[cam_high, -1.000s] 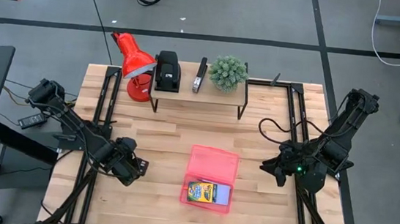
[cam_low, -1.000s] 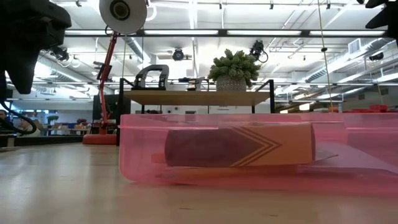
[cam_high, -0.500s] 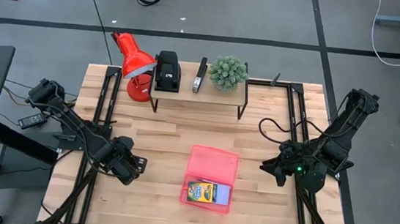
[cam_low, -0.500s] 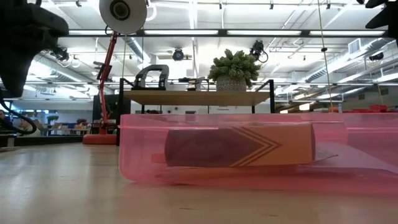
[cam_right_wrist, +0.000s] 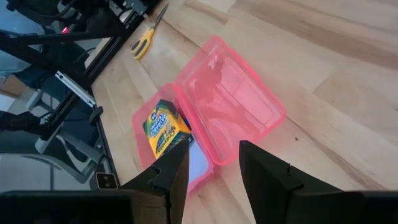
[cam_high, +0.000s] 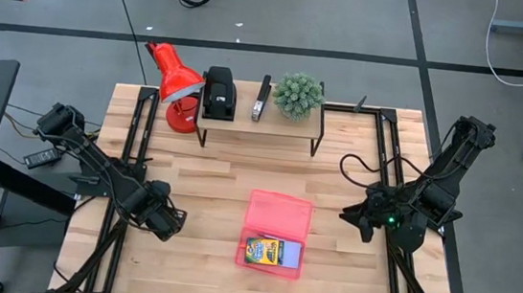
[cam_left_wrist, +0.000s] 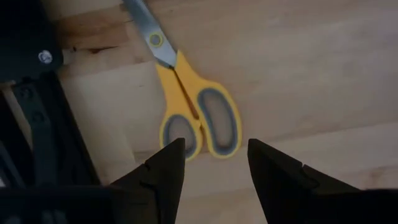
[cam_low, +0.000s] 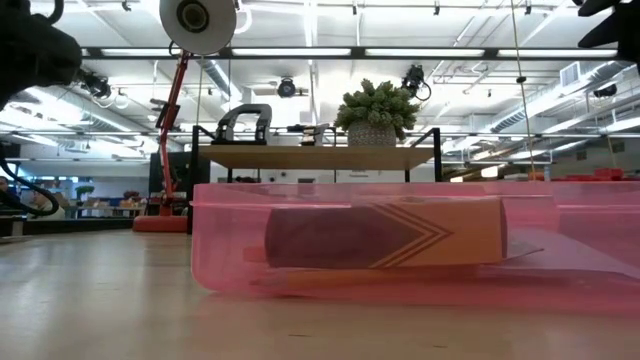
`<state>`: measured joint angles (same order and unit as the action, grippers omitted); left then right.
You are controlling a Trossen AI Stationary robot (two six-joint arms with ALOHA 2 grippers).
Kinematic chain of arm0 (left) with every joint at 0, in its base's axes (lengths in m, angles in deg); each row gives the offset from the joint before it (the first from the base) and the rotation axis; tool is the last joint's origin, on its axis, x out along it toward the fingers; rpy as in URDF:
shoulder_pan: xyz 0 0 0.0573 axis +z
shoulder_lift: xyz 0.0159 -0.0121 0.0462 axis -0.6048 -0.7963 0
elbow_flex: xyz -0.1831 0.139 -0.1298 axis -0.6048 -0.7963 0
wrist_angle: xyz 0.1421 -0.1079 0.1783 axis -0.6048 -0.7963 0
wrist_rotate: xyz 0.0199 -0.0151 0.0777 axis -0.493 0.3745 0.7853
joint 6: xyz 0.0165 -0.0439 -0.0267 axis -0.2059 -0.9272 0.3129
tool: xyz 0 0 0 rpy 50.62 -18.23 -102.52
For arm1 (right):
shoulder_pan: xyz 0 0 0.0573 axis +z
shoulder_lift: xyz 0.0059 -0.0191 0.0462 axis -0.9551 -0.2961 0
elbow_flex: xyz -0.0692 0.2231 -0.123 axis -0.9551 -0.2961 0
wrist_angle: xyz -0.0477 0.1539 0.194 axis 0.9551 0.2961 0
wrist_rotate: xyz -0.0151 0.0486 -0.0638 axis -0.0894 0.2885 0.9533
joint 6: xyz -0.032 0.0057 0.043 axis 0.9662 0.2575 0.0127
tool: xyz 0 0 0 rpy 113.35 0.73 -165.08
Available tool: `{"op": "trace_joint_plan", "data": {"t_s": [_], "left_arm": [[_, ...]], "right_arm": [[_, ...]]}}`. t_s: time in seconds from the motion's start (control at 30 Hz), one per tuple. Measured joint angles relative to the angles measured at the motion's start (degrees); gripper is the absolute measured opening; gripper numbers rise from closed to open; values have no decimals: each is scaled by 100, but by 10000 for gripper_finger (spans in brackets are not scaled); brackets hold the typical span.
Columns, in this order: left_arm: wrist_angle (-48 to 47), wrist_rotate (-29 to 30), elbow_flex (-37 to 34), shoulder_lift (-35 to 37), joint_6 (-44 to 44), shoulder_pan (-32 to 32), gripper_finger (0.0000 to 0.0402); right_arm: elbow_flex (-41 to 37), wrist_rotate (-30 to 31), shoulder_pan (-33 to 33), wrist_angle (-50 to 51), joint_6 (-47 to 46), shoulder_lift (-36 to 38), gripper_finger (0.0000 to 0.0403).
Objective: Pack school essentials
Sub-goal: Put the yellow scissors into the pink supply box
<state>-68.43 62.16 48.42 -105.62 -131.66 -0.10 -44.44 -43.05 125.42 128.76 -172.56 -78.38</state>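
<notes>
Lying flat on the wooden table (cam_high: pixel 220 181), the yellow-handled scissors (cam_left_wrist: pixel 189 106) sit near its left edge, handle loops toward the left gripper (cam_left_wrist: pixel 211 165), blades pointing away beside a dark frame rail (cam_left_wrist: pixel 43 124). That gripper hangs just above them with its jaws apart and nothing between them; in the left wrist view the two dark fingertips frame the loops, one tip over the edge of the nearer loop. To take the scissors well, I would bring the fingers straight down astride the narrow neck where the handles meet the blades, or across both loops, and close only once both tips reach the wood, since a thin flat tool can skid out sideways; the rail alongside leaves little room for one finger. Well apart, toward the table's middle, the pink plastic case (cam_high: pixel 275 233) lies open, holding the yellow-green crayon box (cam_right_wrist: pixel 165 127) at one end with a pale notepad (cam_high: pixel 290 254) next to it. Over the table's right side the right gripper (cam_right_wrist: pixel 211 165) waits, jaws apart and empty, looking toward the case.
</notes>
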Motion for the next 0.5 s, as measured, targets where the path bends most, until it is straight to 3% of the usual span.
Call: {"op": "trace_joint_plan", "data": {"t_s": [0.27,0.5], "left_arm": [[-129,-881,4,-334,486,-2,182],[157,-950,4,-687,171,2,183]], "right_arm": [[2,234,-2,-2,155,0,147],[0,236,-2,-4,162,0,147]]}}
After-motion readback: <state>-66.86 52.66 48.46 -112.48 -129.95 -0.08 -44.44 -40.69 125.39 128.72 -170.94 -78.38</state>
